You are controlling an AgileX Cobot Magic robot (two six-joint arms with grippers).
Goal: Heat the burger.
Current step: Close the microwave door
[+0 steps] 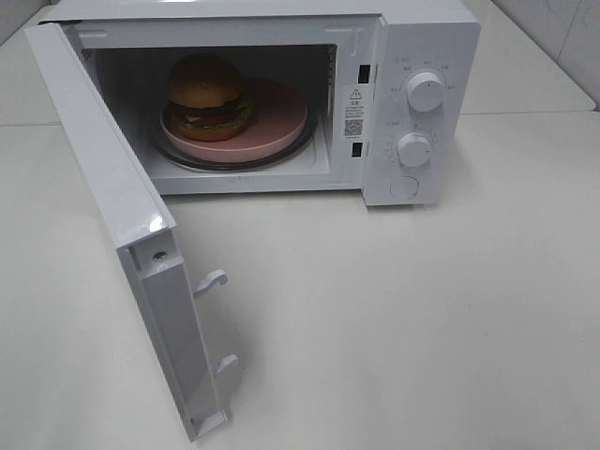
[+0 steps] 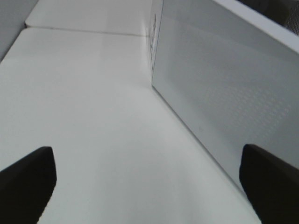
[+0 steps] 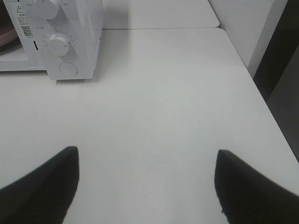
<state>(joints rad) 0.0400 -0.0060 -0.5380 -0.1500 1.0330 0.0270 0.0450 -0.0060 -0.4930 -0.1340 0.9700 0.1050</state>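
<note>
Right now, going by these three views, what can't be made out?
- Burger: far side hidden by its own bun, exterior high; left wrist view blocked by the microwave door.
- Dial markings: too small to read, exterior high.
- Left hand, right hand: only fingertips show, rest cut off by the wrist views' edge; neither appears in exterior high.

Print on the small white warning label [image 3: 25,21] of the white box microwave [image 3: 74,42], well ahead of the right jaws, is unreadable.
</note>
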